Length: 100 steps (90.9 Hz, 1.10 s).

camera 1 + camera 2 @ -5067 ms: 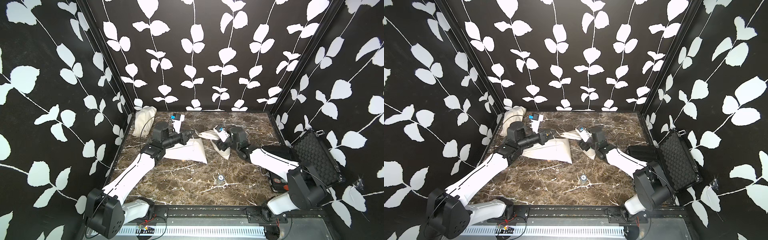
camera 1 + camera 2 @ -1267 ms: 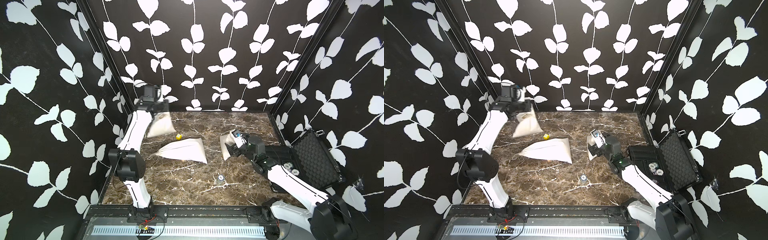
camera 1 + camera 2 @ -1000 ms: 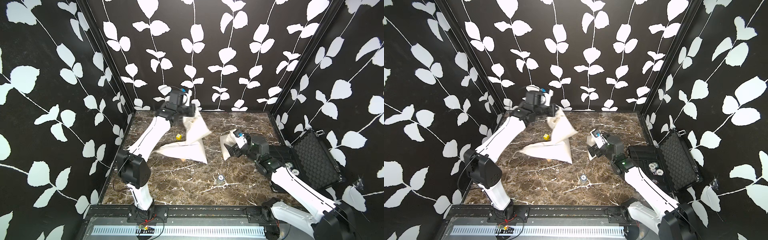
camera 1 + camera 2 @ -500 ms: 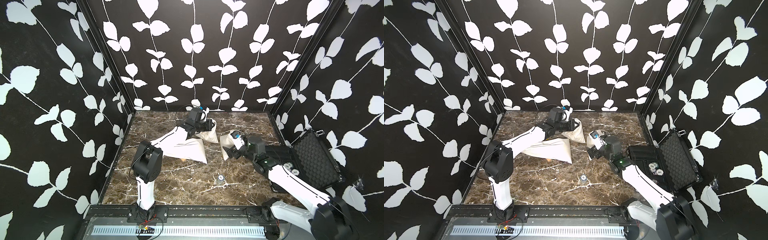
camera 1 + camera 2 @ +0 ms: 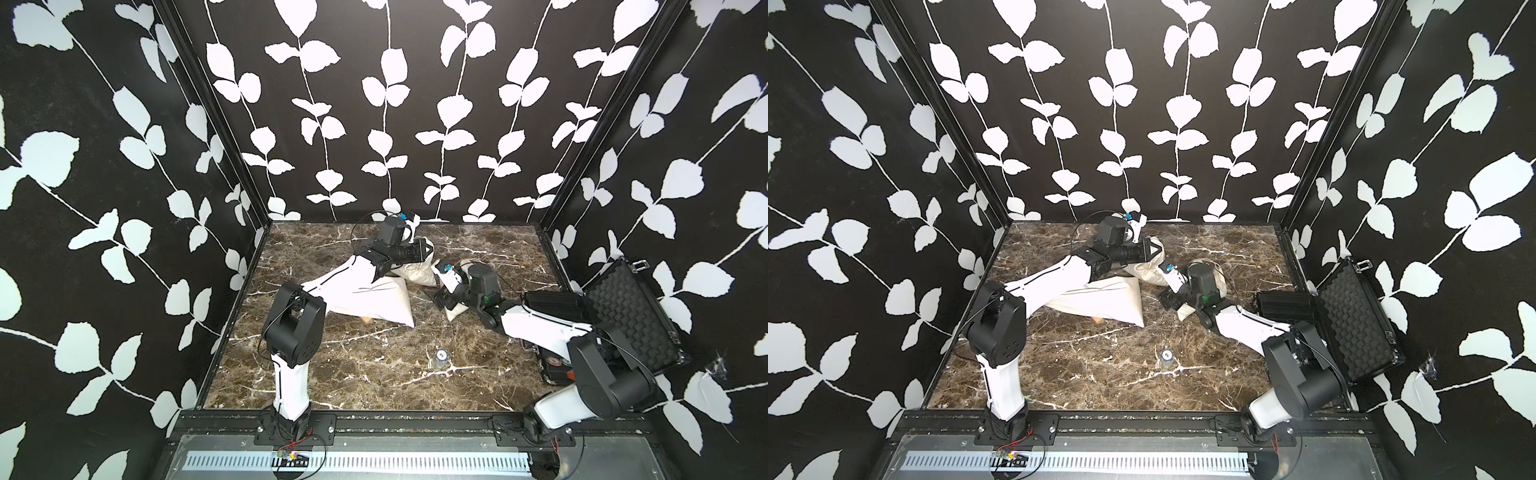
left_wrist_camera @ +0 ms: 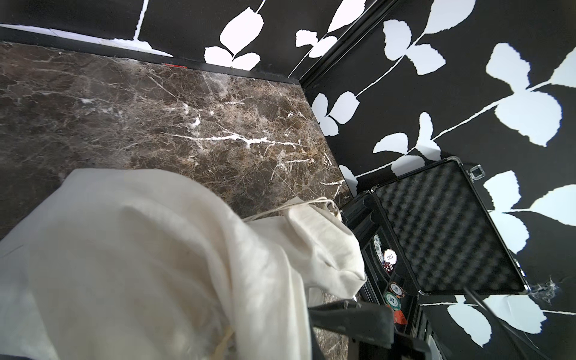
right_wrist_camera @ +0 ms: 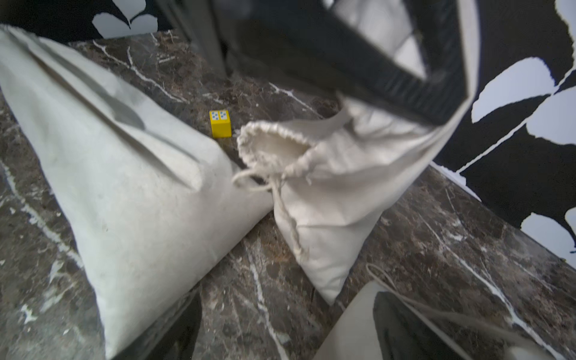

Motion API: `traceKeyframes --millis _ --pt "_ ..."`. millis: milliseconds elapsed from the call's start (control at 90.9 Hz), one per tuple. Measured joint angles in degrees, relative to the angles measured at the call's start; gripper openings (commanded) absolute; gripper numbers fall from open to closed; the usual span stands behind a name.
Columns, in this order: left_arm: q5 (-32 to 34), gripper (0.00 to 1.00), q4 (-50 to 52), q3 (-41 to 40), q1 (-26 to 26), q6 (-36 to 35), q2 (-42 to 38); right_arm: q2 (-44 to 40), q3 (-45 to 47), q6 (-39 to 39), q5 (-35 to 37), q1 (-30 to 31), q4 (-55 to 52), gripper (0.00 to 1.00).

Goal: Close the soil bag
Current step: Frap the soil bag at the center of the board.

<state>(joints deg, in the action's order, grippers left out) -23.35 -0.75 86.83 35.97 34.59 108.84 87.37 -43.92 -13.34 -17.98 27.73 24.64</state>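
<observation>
Walls (image 5: 415, 54) black with a white leaf-and-vine pattern; tabletop (image 5: 374, 374) dark brown marble with white veins; drawstring bag (image 7: 327, 187) and larger bag (image 7: 124, 187) plain cream; die (image 7: 220, 123) yellow with blue pips; case (image 5: 623, 328) black, its foam lining dimpled; arms (image 5: 291, 386) white with black joints

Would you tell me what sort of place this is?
Probably a robot test booth: leaf-print walls box in a marble tabletop, and a left arm and right arm are bolted to its front rail.

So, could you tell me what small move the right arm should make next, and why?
Probably ease the open right tool to the loose drawstring and pinch it: the small bag gripped by the left tool lies with its mouth gaping.
</observation>
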Motion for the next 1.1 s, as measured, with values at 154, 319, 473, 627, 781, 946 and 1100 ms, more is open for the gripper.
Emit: traceKeyframes --millis 154,319,473,627,781,946,1100 --pt "-0.3 0.0 0.0 0.0 0.0 0.2 -0.3 4.0 -2.1 0.9 -0.6 0.0 5.7 0.72" --pt "-0.8 0.0 0.1 0.0 0.0 0.2 -0.3 8.8 -3.0 1.8 -1.6 0.0 9.8 0.63" --pt "-0.8 0.0 0.5 0.0 0.0 0.1 -0.3 11.7 -3.4 3.2 -2.8 0.0 13.0 0.34" --pt "-0.2 0.0 0.9 0.0 0.0 -0.5 -0.3 10.6 -2.8 5.6 -3.8 0.0 15.4 0.0" --pt "3.1 0.0 3.2 0.6 -1.2 -3.5 -0.3 -0.5 1.7 5.4 -2.0 -0.1 11.3 0.0" --pt "7.4 0.11 7.2 2.9 -5.2 -6.5 -0.3 -17.1 1.6 2.6 2.7 -0.4 0.4 0.0" --pt "8.9 0.3 8.6 4.7 -7.7 -9.2 -0.3 -22.0 -5.4 -0.3 6.1 -0.5 -12.2 0.0"
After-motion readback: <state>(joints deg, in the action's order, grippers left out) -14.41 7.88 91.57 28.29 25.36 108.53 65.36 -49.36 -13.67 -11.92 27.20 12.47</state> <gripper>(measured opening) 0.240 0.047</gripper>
